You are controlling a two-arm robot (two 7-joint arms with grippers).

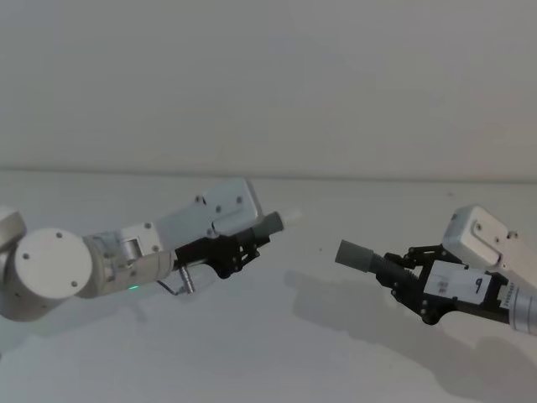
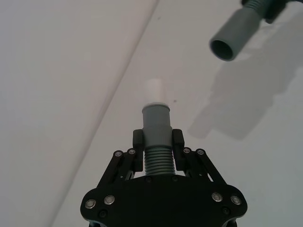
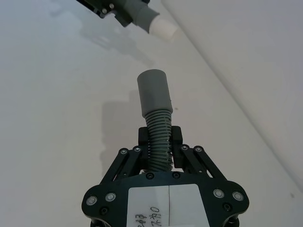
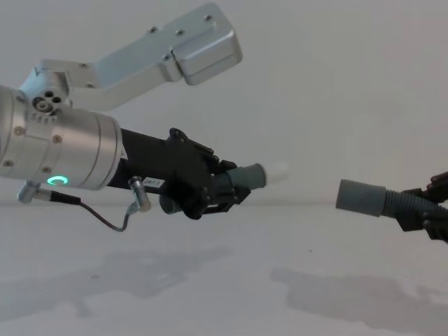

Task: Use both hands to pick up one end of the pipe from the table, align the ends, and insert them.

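Note:
My left gripper (image 1: 245,243) is shut on the ribbed part of one pipe piece (image 1: 271,224); its narrow collar with the pale tip (image 4: 276,170) points right. My right gripper (image 1: 404,270) is shut on the ribbed part of the other pipe piece (image 1: 369,260), and its wide grey socket (image 4: 360,197) points left. Both pieces hang above the table (image 1: 252,353). The two ends face each other across a gap, roughly level in the chest view. In the left wrist view the open socket (image 2: 233,37) lies ahead and to one side of my held collar (image 2: 156,122).
A plain pale wall rises behind the table's far edge (image 1: 268,175). Shadows of both arms fall on the white surface (image 4: 336,294) below them. A thin cable (image 4: 105,217) loops under the left wrist.

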